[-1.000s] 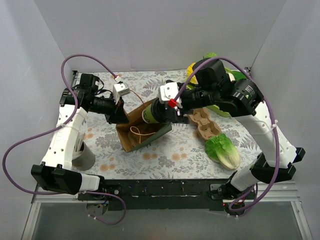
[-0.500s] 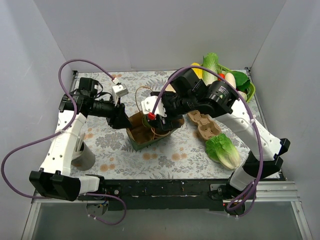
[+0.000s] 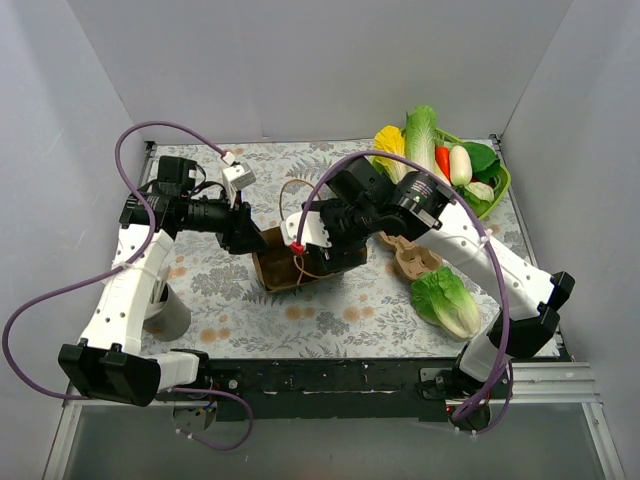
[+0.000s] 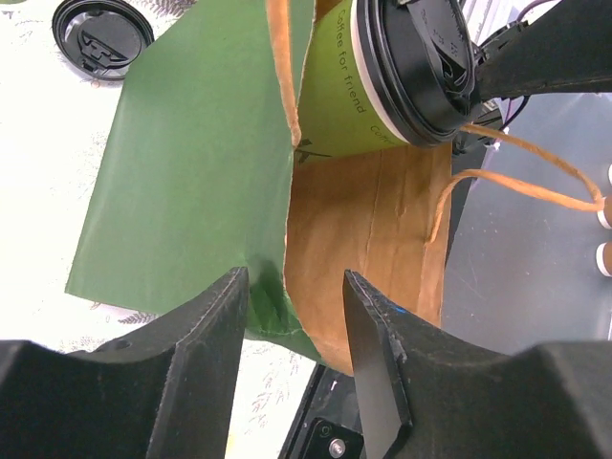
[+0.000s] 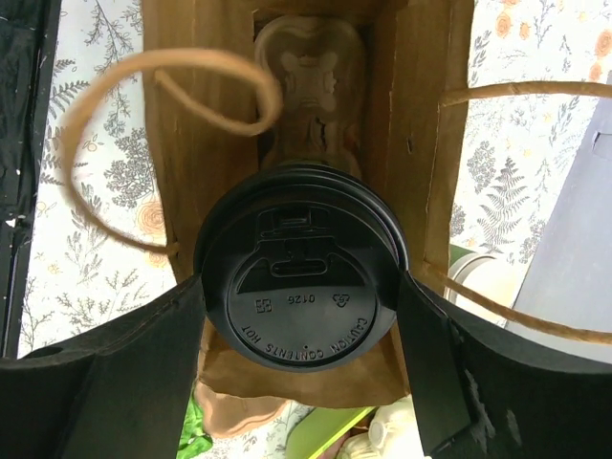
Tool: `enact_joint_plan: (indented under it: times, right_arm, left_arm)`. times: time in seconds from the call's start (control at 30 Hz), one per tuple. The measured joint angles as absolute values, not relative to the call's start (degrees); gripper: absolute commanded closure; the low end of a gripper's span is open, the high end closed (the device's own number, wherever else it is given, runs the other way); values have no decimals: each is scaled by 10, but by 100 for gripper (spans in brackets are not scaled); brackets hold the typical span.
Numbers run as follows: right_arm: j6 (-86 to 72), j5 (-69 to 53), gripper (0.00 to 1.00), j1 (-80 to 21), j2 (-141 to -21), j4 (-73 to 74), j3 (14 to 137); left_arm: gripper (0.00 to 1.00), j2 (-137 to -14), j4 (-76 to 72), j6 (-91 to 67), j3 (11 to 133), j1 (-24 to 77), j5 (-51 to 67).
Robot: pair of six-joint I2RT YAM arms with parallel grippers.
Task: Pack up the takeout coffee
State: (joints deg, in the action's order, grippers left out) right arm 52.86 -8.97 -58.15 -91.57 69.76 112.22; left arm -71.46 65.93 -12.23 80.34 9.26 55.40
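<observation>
The takeout coffee cup (image 4: 335, 105), green-sided with a black lid (image 5: 301, 287) on it, is clamped between my right gripper's (image 5: 301, 316) fingers. It hangs in the mouth of the paper bag (image 3: 285, 268), which is green outside and brown inside. The cup is mostly hidden under the right gripper (image 3: 322, 248) in the top view. My left gripper (image 4: 292, 306) straddles the bag's near wall at a folded corner and has let go of the bag; it also shows in the top view (image 3: 245, 235). A pale pulp shape (image 5: 306, 81) lies at the bag's bottom.
A loose black lid (image 4: 100, 36) lies on the cloth beside the bag. The brown pulp cup tray (image 3: 412, 258) and a lettuce (image 3: 445, 300) lie right of the bag. A green basket (image 3: 497, 190) of vegetables stands back right. A grey cup (image 3: 165, 315) stands by the left arm.
My right gripper has carried the cup down into the bag's mouth. The bag has gone from tilted open sideways to standing upright, no longer held by my left gripper.
</observation>
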Motion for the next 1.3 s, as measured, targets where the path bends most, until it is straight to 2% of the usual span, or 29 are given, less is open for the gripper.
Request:
enact_joint_plan:
  times: [0.4, 0.6, 0.87, 1.1, 1.3]
  right_arm:
    - [538, -93, 76, -582, -900, 638, 1010]
    - [538, -93, 81, -582, -884, 600, 968]
    - [548, -75, 85, -609, -805, 544, 852]
    - [563, -46, 88, -617, -780, 508, 826]
    - [579, -27, 89, -617, -781, 484, 809]
  left_arm:
    - [53, -726, 636, -134, 794, 93, 568]
    - [41, -734, 609, -172, 794, 93, 585]
    - [39, -734, 563, -262, 794, 92, 622]
    - [39, -734, 440, -366, 783, 83, 615]
    - [40, -761, 307, -470, 722, 70, 540]
